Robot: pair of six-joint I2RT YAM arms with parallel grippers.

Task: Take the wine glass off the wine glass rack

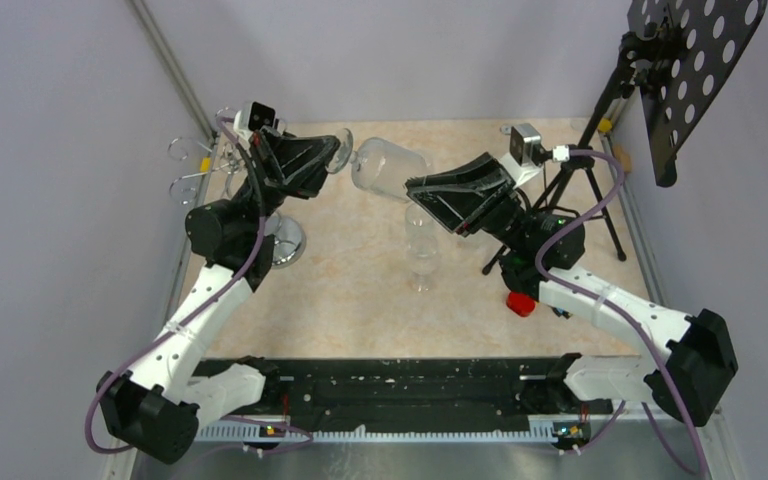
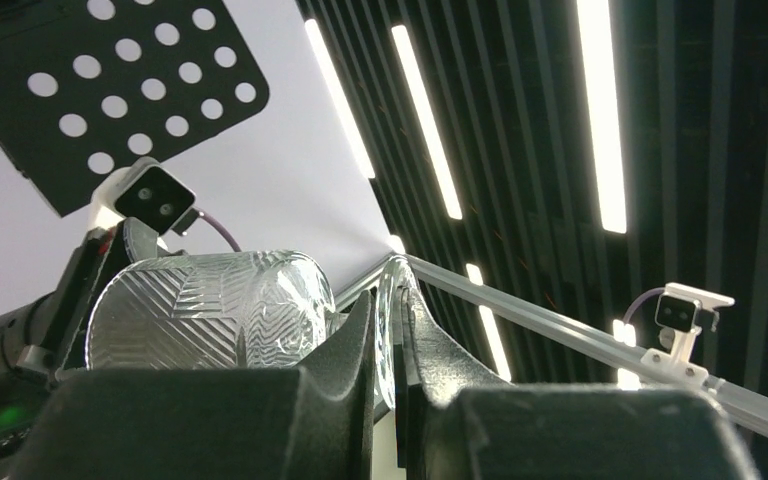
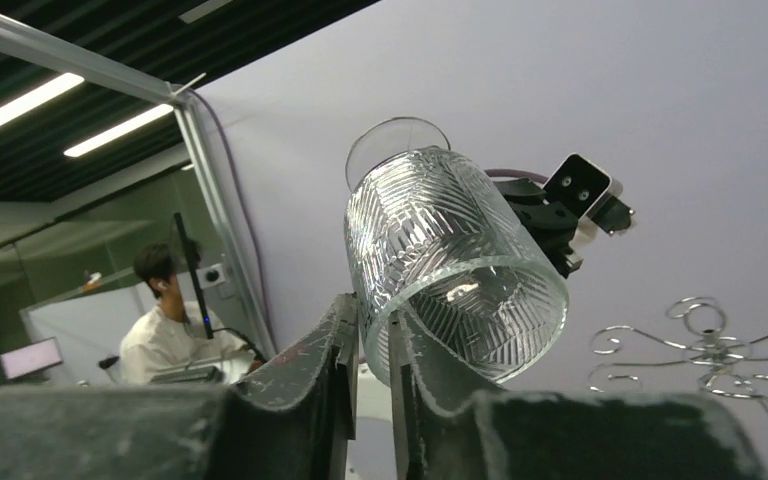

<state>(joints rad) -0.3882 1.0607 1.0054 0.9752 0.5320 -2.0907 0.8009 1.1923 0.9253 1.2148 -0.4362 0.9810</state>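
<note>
The wine glass [image 1: 385, 165] is off the wine glass rack [image 1: 188, 185] and lies on its side in the air over the far middle of the table [image 1: 360, 300], foot to the left and mouth to the right. I hold it at both ends. My left gripper [image 1: 338, 152] is closed on the thin foot. My right gripper [image 1: 418, 192] has come in at the open mouth with one finger inside the wall and one outside, pinching the rim. I judge the two-ended hold is there so the glass can pass from one arm to the other without tipping.

The rack stands at the far left, just beside my left arm, its curled arms well apart from the glass. A second clear glass [image 1: 422, 250] stands upright on the table below my right gripper.

From above, my own hands hide both contacts. The left wrist view settles the first: the foot's edge sits between my closed fingers [image 2: 345, 350], with the patterned bowl beyond. The right wrist view settles the second: the wall of the bowl runs down between those fingers [image 3: 325, 360], and the rack's loops show behind, at the right.
</note>
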